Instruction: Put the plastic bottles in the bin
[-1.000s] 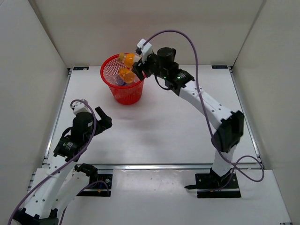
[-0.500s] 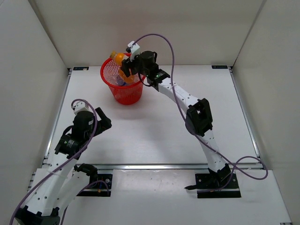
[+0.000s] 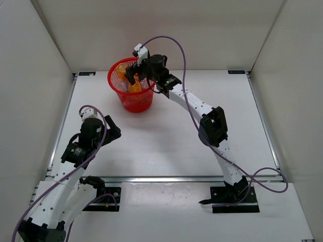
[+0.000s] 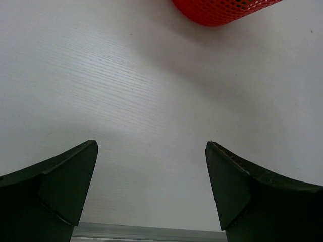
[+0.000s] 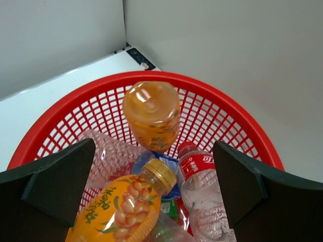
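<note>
The red mesh bin (image 3: 137, 102) stands at the back of the table, a little left of centre. My right gripper (image 3: 134, 75) hangs open just above its mouth with nothing between its fingers. Looking down from the right wrist, the right gripper (image 5: 154, 146) frames the bin's rim (image 5: 229, 110) and the bottles inside. An orange bottle (image 5: 151, 115) leans on the far wall, and a second orange one (image 5: 118, 209) with a gold cap lies nearer. A red-labelled bottle (image 5: 203, 176), a clear one (image 5: 107, 155) and blue (image 5: 145, 162) and green (image 5: 187, 207) patches lie below. My left gripper (image 4: 151, 143) is open over bare table.
White walls close in the table on the left, back and right. The left gripper (image 3: 109, 129) hovers near the front left, with the bin's base (image 4: 222, 9) just showing at the top of its wrist view. A metal rail runs along the table's near edge (image 3: 166, 178).
The right arm swung left over the bin and its gripper opened. The orange bottle it held now lies in the bin. The left arm barely moved.
</note>
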`<state>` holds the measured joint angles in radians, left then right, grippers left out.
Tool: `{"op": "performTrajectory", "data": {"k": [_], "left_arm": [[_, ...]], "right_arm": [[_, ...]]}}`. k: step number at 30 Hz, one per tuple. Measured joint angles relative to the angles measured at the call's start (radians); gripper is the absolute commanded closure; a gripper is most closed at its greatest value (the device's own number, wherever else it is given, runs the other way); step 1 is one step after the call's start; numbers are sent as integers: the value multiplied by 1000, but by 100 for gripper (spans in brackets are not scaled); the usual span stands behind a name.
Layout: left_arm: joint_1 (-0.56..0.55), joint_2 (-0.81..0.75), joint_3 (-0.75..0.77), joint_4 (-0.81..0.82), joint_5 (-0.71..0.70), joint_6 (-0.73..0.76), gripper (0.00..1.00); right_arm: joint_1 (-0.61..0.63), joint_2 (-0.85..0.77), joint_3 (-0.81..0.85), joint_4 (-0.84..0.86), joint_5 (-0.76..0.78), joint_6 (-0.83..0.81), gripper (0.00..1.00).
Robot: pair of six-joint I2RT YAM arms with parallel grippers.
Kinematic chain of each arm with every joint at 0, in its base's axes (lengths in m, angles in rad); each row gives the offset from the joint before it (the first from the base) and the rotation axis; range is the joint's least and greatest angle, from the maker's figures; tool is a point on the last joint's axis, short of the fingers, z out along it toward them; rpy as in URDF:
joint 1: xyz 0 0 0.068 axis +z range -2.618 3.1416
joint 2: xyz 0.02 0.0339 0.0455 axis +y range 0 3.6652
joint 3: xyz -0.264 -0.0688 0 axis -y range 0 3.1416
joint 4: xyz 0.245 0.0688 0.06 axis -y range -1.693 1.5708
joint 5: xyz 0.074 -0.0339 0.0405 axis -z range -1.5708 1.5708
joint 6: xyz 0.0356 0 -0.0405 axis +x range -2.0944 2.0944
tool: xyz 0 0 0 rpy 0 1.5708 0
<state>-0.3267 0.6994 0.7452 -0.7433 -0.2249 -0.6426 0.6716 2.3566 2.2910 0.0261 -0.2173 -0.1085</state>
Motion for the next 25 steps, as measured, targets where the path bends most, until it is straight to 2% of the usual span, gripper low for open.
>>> {"op": "performTrajectory", "data": {"k": [3,6,10,12,15,18,22,25], "left_arm": [[4,23,6,0,-5,2,1],[8,63,26,-18,-23,3,1],[24,106,66,-52,-44,-1,1],[27,113,76,-70,-55,-4,1],[32,113,81,-101,-68,-6,1],[34,110,83,-130,-82,-6,1],[36,92,92,-156,-97,-5,1],[27,59,102,-167,-108,-10,1]], "right_arm": [[-3,-22,-10,-50,-2,-1,1],[-14,-115,-82,-161,20,4,1],[-74,-378,-310,-326,39,45,1],[-148,-541,-431,-404,20,95,1],[-328,-792,-634,-497,14,175,1],[-504,-997,-829,-614,87,234,1],[-542,-1175,-1037,-755,164,240,1],[-569,-1273,-1158,-813,167,231,1]]}}
